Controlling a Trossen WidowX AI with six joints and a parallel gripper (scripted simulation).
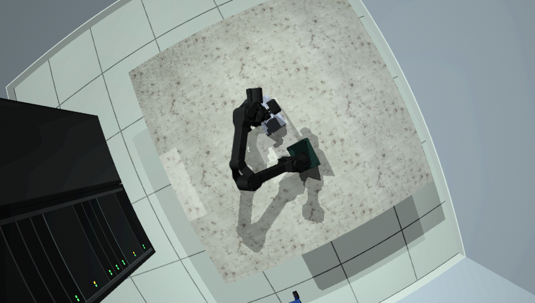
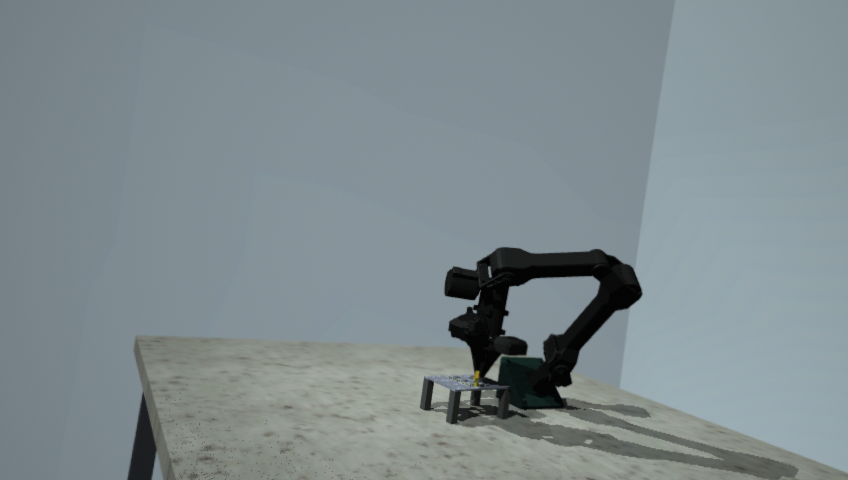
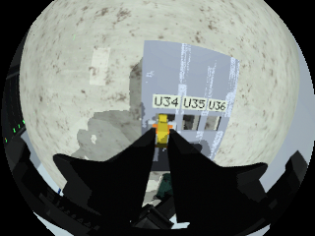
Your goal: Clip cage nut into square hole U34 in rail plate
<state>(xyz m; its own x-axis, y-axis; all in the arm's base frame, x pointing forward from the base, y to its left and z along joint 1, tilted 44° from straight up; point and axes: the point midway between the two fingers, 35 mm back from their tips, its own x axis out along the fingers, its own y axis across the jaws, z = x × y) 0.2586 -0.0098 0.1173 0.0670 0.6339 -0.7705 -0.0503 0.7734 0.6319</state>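
Your gripper grasps the nut at the U34 hole, centre of the wrist frame. You appear to be inserting; keep it squeezed, align, lower gently, then release.

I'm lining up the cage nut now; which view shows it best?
The wrist view: it shows the yellow cage nut between the fingertips, by the U34 label. The exterior view shows it small, at plate level; from the top, I can't make it out.
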